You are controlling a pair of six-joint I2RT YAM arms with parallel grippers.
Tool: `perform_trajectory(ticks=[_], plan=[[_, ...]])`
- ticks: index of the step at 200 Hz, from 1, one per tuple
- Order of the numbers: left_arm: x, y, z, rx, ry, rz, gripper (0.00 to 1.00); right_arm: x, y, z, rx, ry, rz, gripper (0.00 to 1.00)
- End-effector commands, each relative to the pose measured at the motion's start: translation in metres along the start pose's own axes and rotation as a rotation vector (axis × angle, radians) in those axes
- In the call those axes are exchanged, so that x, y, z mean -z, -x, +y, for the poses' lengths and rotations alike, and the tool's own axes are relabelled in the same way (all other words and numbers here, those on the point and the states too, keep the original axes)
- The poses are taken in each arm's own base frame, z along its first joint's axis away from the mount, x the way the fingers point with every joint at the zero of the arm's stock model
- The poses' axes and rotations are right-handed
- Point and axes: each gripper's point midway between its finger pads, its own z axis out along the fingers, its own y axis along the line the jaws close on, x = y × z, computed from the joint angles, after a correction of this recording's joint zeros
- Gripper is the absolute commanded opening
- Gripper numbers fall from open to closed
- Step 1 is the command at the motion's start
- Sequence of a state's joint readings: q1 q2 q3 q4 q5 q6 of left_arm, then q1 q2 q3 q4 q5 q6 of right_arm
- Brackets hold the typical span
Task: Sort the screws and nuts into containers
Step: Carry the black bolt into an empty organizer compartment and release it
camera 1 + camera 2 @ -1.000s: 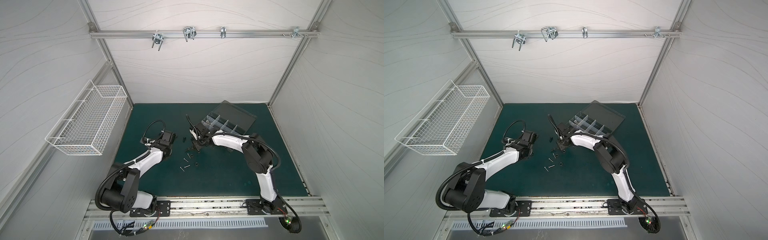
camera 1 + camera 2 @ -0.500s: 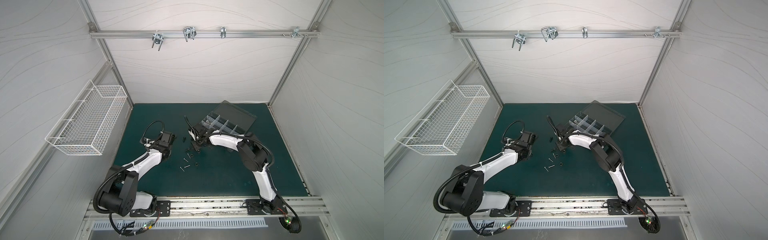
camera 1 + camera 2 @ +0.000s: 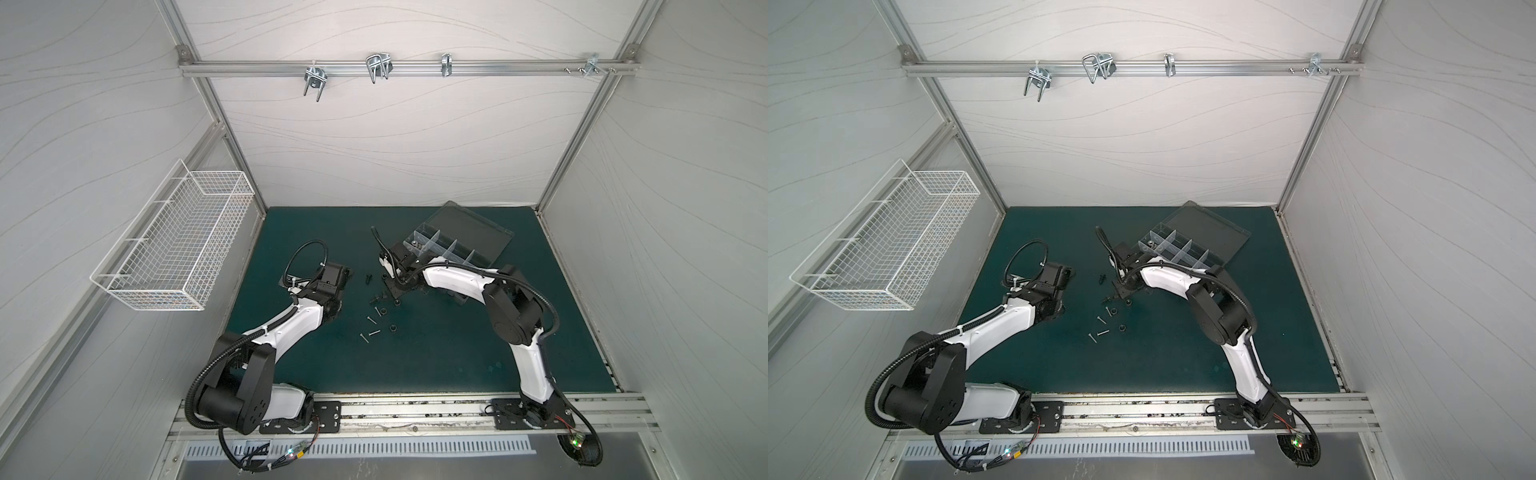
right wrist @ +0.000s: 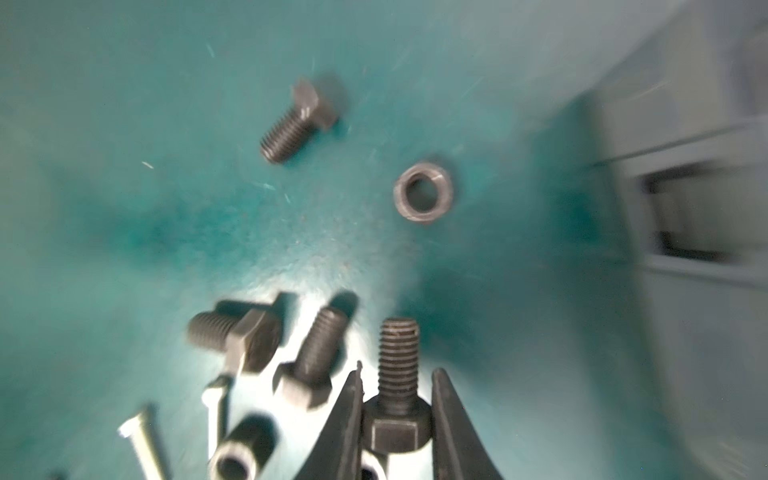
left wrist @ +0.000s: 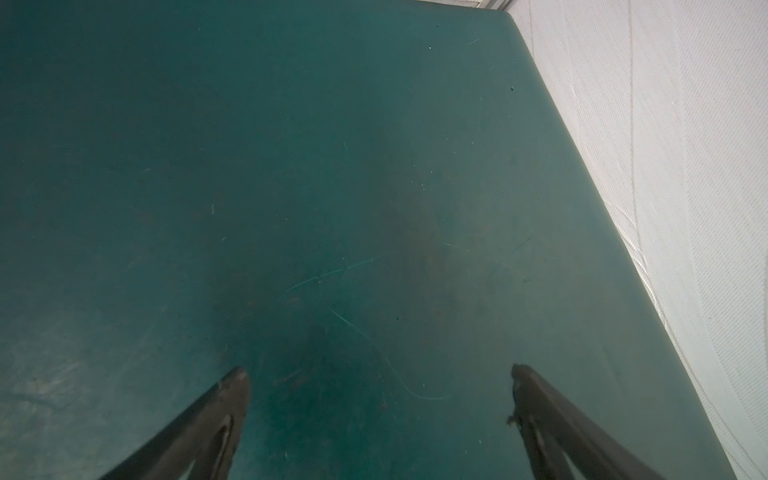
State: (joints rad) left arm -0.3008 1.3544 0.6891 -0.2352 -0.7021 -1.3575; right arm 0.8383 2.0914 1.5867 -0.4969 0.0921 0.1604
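White wavy-textured wall panels, silver aluminium rail ran across, white wire basket hung, dark green mat covered floor

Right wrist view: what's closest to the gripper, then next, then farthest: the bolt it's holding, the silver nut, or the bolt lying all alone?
1. The held bolt, clamped by its head in the right gripper.
2. The silver nut, flat on the mat past that bolt's tip.
3. The lone bolt, on its side, farther out than the nut.
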Motion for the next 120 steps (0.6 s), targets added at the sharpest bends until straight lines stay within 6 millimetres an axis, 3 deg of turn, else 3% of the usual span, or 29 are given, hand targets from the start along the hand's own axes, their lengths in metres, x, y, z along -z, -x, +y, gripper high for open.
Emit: perform_trajectory(ticks=[1, 31, 68, 92, 120], plan=[[0.001, 0.006, -0.004, 0.003, -0.004, -0.013, 0.99, 0.049, 0.030, -0.024, -0.039, -0.020, -0.090, 0.01], [0.001, 0.005, -0.004, 0.001, -0.002, -0.010, 0.99, 0.070, 0.038, -0.059, -0.092, -0.064, -0.134, 0.01], [0.002, 0.005, -0.006, 0.000, -0.003, -0.008, 0.99, 0.080, 0.040, -0.099, -0.151, -0.120, -0.153, 0.01], [0.002, 0.005, -0.005, 0.000, -0.001, -0.006, 0.99, 0.080, 0.040, -0.111, -0.166, -0.138, -0.152, 0.01], [0.002, 0.004, -0.004, 0.000, 0.002, -0.004, 0.99, 0.069, 0.034, -0.112, -0.157, -0.132, -0.123, 0.01]])
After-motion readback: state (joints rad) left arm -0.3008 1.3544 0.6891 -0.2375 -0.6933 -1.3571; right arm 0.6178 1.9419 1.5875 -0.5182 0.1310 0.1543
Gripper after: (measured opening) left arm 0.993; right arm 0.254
